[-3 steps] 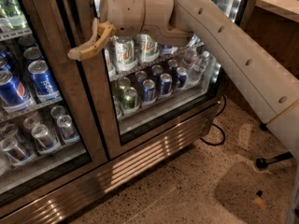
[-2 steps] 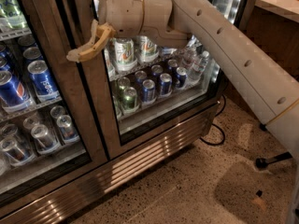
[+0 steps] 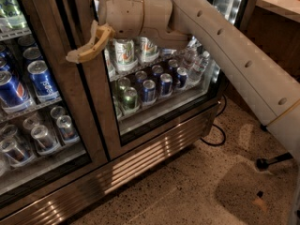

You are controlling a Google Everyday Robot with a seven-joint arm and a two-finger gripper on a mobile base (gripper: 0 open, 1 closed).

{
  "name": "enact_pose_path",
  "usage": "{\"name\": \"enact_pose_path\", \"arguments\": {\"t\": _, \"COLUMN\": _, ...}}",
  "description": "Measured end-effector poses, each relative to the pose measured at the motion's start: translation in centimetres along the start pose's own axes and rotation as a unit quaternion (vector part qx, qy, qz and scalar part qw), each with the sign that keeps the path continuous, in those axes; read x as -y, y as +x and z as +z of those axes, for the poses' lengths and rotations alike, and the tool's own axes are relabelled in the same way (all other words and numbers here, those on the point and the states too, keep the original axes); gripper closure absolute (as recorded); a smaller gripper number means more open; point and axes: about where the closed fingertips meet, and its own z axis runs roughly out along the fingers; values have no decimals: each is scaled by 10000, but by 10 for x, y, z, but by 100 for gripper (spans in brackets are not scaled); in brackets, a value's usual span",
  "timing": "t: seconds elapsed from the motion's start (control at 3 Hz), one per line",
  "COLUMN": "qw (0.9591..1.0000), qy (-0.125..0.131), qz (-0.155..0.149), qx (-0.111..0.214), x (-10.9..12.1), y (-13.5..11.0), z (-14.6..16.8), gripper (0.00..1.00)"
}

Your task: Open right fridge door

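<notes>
The right fridge door (image 3: pixel 161 86) is a tall glass pane in a brown frame, with green, blue and silver cans on shelves behind it. A bright white LED strip (image 3: pixel 230 6) runs down its far right side. My gripper (image 3: pixel 88 47), tan and curved, sits in front of the door's left upright (image 3: pixel 96 107), at the seam with the left door. The pale arm (image 3: pixel 220 46) crosses the glass from the right and hides the door's upper part. The door's bottom edge lies flush with the cabinet.
The left glass door (image 3: pixel 33 102) shows blue Pepsi cans and silver cans. A steel grille (image 3: pixel 140 161) runs along the base. A black cable (image 3: pixel 215 135) loops on the speckled floor at the fridge's right corner, by a wooden counter (image 3: pixel 276 27).
</notes>
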Motion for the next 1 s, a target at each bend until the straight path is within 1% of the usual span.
{"name": "enact_pose_path", "arguments": {"t": 0.33, "qw": 10000, "qy": 50, "qz": -53, "qx": 26, "x": 1, "y": -1, "z": 0, "gripper": 0}}
{"name": "enact_pose_path", "arguments": {"t": 1.0, "qw": 10000, "qy": 20, "qz": -22, "qx": 73, "x": 0, "y": -2, "z": 0, "gripper": 0}}
